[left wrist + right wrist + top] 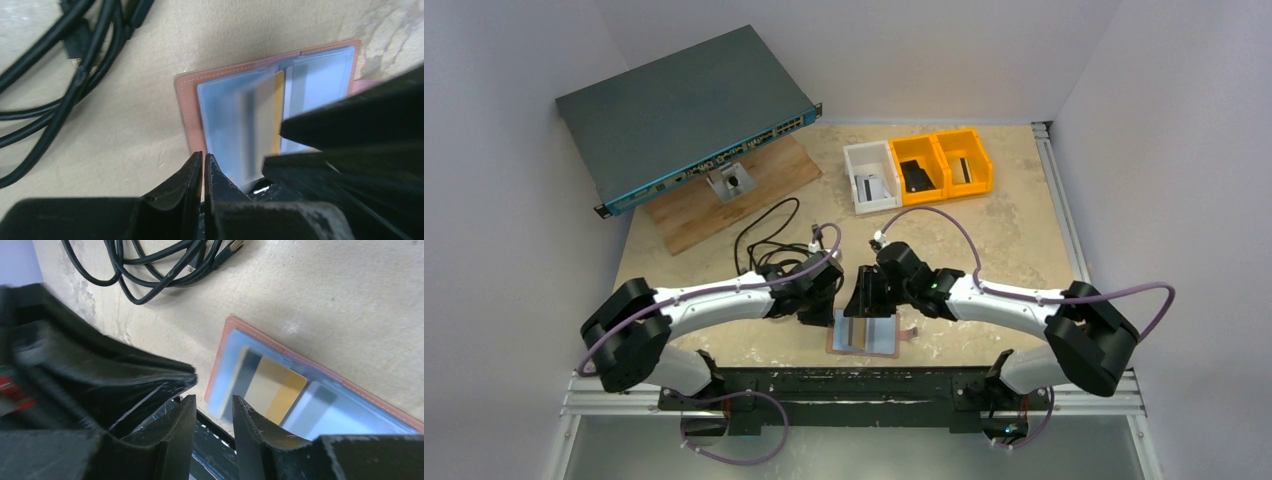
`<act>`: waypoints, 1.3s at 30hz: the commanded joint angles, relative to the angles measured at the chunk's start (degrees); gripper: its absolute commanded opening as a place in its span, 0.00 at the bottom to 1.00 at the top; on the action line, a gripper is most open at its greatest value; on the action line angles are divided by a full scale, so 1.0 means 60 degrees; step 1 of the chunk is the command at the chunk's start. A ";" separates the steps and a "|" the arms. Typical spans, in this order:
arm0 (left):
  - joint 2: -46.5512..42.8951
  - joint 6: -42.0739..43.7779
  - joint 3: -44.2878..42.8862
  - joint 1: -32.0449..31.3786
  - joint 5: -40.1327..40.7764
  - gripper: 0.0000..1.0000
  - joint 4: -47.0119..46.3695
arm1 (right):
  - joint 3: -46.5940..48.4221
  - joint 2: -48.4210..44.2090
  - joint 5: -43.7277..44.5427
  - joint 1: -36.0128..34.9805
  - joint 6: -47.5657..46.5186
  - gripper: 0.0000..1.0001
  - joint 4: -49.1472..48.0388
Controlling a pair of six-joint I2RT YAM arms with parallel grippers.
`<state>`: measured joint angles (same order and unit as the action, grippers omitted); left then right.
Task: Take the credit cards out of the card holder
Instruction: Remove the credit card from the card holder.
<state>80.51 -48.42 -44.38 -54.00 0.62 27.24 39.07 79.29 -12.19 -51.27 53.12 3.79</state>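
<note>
The card holder [864, 334] lies open and flat on the counter [1004, 230], close to the near edge and about midway between the two arm bases. Its pink-brown rim frames clear pockets on both halves. From one pocket a card [262, 125] with a pale face and a yellow-orange band sticks up at a tilt near the fold; the right wrist view shows the same card [272, 390] with a dark stripe across it, though blur makes it hard to say whether it is one card or two overlapping.

The left hand [203, 172] sits at the far left corner of the card holder with its fingers pressed together, nothing visibly between them. The right hand [214, 412] hovers just over the holder's left half, its fingers parted by a narrow gap and gripping nothing that can be seen. The two hands are close together above the holder.

A tangle of black cable [769, 235] lies on the counter just beyond the hands. Towards the far left corner a grey network switch [679, 115] rests tilted on a wooden board [724, 200]. Near the far edge stand a white bin [871, 177] and two yellow bins [944, 160] side by side.
</note>
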 commanded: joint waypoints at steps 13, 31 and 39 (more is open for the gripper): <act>-0.0179 0.0453 -0.0644 0.0048 -0.0321 0.11 -0.0215 | -0.0437 -0.0726 0.0347 0.0073 0.0324 0.36 -0.0139; 0.1707 0.0301 -0.0699 0.0041 -0.0140 0.00 -0.0641 | -0.1938 -0.0390 -0.0108 0.0433 0.0492 0.36 -0.1534; 0.2076 0.0184 -0.0680 0.0048 -0.0136 0.00 -0.0617 | -0.2197 0.0094 -0.0617 0.0708 0.0503 0.31 -0.2285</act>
<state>90.78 -46.96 -48.51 -54.00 -1.67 23.24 27.07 78.83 -13.78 -47.79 55.96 -6.24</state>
